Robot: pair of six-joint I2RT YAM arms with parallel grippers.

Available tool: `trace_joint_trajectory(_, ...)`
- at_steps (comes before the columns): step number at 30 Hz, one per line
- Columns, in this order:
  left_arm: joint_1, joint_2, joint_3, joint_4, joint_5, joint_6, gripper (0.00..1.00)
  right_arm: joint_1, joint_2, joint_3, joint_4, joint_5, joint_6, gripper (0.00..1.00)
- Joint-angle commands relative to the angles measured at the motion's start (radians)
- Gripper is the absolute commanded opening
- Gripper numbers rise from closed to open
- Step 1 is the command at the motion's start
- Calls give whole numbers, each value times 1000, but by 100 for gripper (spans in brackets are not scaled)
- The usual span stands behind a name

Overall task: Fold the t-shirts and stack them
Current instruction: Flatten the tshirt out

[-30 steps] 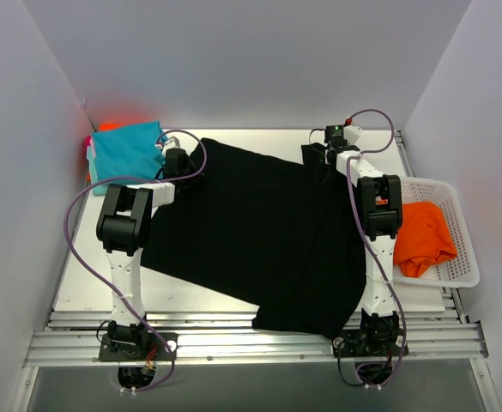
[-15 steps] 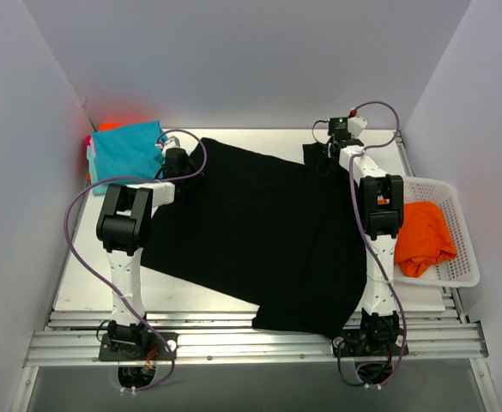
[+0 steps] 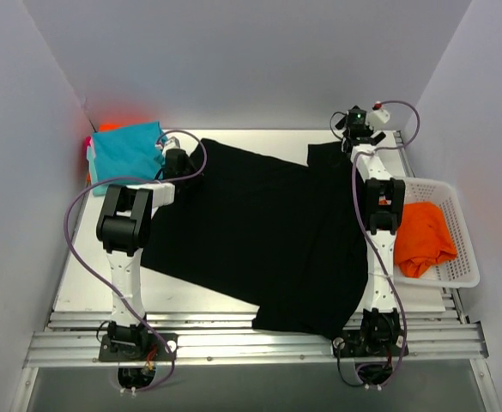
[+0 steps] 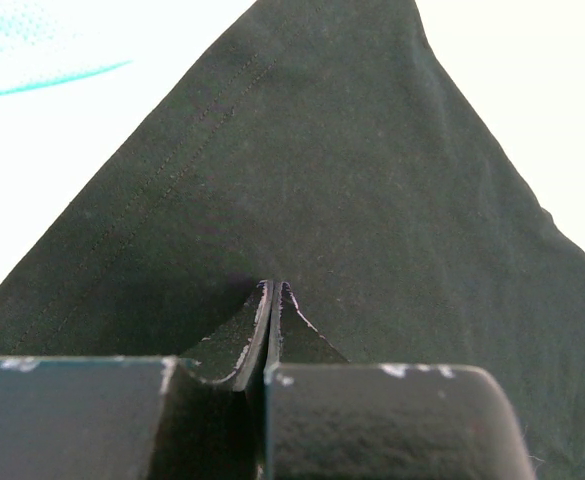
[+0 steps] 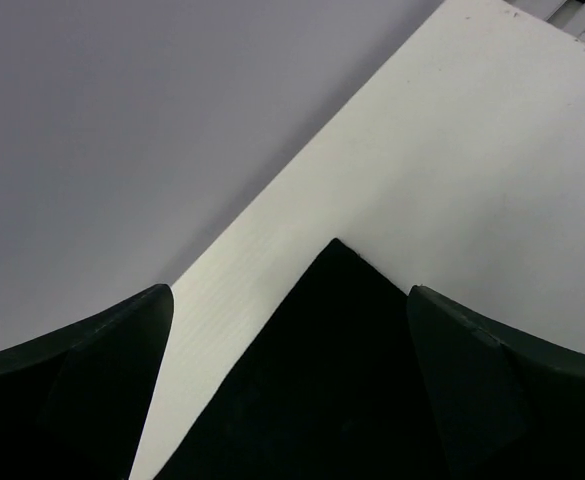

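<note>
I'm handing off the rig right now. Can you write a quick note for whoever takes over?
Left gripper: jaws shut on the black t-shirt, far left corner.
Right gripper: jaws open over its far right corner, holding nothing.
It lies spread on the table, unfolded. Teal t-shirt folded, far left.
To do: fold and stack the black one, then the orange t-shirt in the basket.

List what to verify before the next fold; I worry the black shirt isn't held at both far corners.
1. Left gripper shut on the black t-shirt at its far left corner: ok.
2. Right gripper gripping the far right corner: not ok; it is open above that corner.
3. Shirt wholly on the table: not ok; the near hem overlaps the front rails.
4. Teal t-shirt apart from the black one: ok.
5. Orange t-shirt inside the basket: ok.
</note>
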Motion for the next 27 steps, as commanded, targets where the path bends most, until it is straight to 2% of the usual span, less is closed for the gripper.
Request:
trace_joint_trajectory(1, -3, -9, 7, 39, -13, 13, 2, 17, -88, -23, 71, 94, 13, 100)
trace_joint_trajectory(5, -3, -9, 5, 40, -17, 8, 2, 39, -313, -253, 151, 138, -22, 100)
trace_joint_trajectory(11, -3, -9, 11, 26, -23, -1, 2, 88, -565, -578, 123, 114, -3, 98)
trace_joint_trajectory(12, -2, -6, 17, 20, -20, -6, 2, 94, -583, -616, 129, 99, 2, 93)
trace_joint_trajectory(14, 1, -6, 27, 2, -17, -10, 2, 100, -605, -699, 125, 57, 5, 76)
trace_joint_trajectory(15, 0, -12, 28, -1, -14, -10, 2, 103, -607, -721, 122, 48, 8, 63)
trace_joint_trajectory(16, 1, -18, 24, -3, -17, -12, 2, 109, -604, -738, 116, 40, 7, 39)
trace_joint_trajectory(18, 1, -50, 5, 9, -23, -15, 2, 112, -590, -777, 110, 34, 8, 5)
trace_joint_trajectory(19, 1, -63, 5, 17, -25, -13, 2, 114, -578, -785, 104, 31, 11, 0)
trace_joint_trajectory(23, 1, -95, 39, 19, -22, 11, 2, 114, -544, -810, 102, 31, 13, 0)
trace_joint_trajectory(27, 1, -63, 109, 17, 3, 37, 5, 108, -499, -790, 82, 23, 17, 0)
